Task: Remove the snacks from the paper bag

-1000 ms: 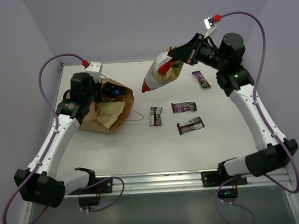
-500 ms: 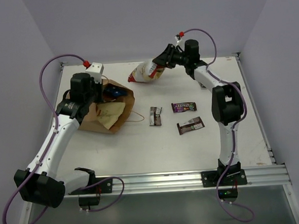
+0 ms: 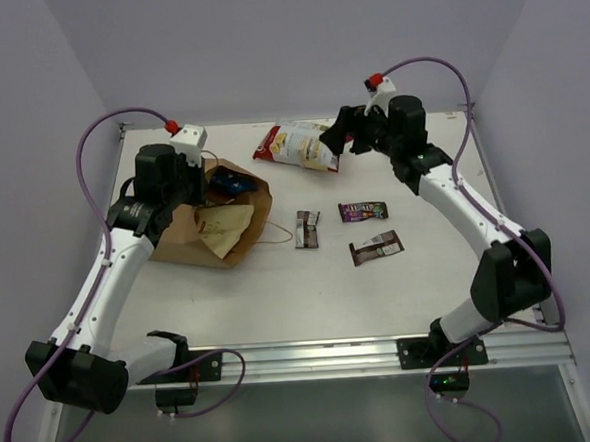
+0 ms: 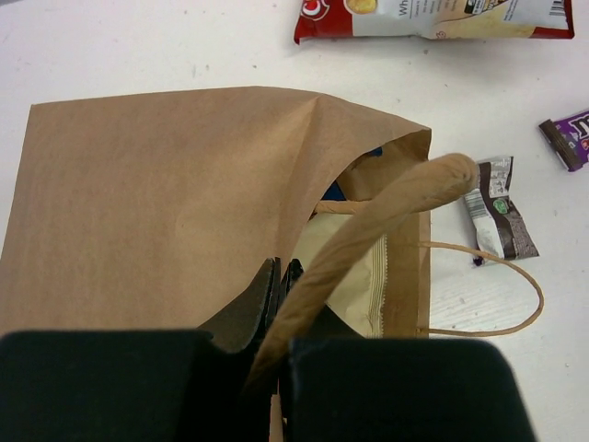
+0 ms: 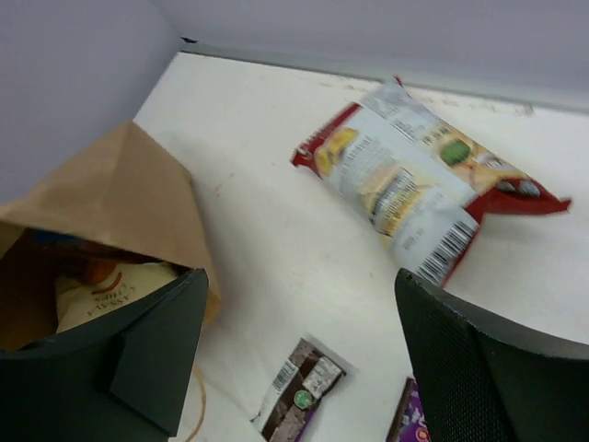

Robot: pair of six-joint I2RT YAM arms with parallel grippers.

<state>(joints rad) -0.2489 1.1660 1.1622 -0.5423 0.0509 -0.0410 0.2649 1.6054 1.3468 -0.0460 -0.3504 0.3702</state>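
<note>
Candy bars come first, nearest the arm bases: a dark brown bar [image 3: 376, 247] lies tilted on the white table [image 3: 280, 302]. Just beyond it a purple bar [image 3: 363, 211] lies flat, its pale lettering too small to read. To its left, a brown-and-white bar [image 3: 307, 229] shows a round green mark and a barcode in the right wrist view.

Over on the left side, the paper bag [image 3: 201, 237] lies on its side, mouth facing right, with one thin loop handle [image 3: 272, 232] trailing on the table toward the brown-and-white bar. Left gripper [image 4: 281, 276] has its fingers pressed together on the bag's other handle [image 4: 386, 216], and the twisted paper cord runs out between them. Inside the mouth sits a cream packet [image 3: 225, 220] with brown script that cannot be made out, and behind it a blue packet [image 3: 229, 182].

Farthest back, the white-red chip bag [image 3: 298, 146] lies flat on the table, outside the paper bag, with its barcode and small-print panel facing up and the wording unreadable. Right gripper [image 3: 345, 133] hangs just beside its right end, fingers spread wide, nothing between them.
</note>
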